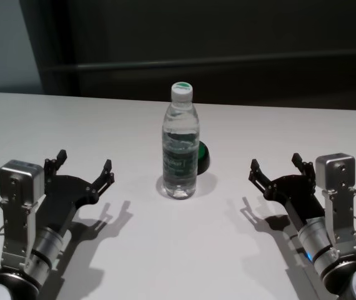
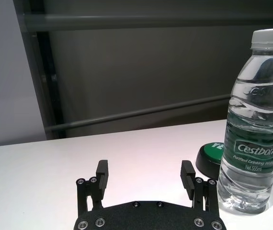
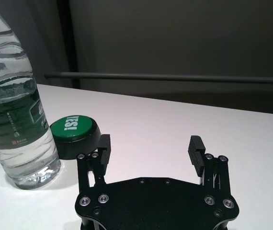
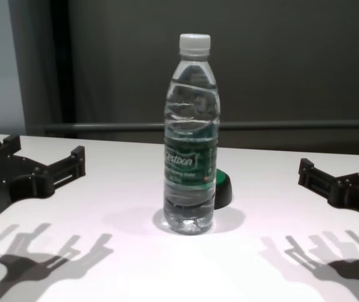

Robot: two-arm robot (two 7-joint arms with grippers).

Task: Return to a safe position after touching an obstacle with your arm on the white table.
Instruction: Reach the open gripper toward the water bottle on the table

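The obstacle, a clear water bottle (image 1: 180, 147) (image 4: 191, 135) (image 2: 255, 129) (image 3: 13, 120) with a white cap and green label, stands upright in the middle of the white table (image 1: 165, 250) (image 4: 104, 189). My left gripper (image 1: 83, 165) (image 2: 146, 178) (image 4: 41, 160) hovers open to the bottle's left, well apart from it. To the bottle's right my right gripper (image 1: 276, 165) (image 3: 150, 148) (image 4: 337, 173) is also open and holds nothing. Neither gripper touches the bottle.
A low black disc with a green top (image 1: 202, 156) (image 3: 74, 134) (image 2: 212, 158) (image 4: 222, 187) sits just behind and to the right of the bottle. A dark wall with a horizontal rail (image 4: 293, 124) runs behind the table's far edge.
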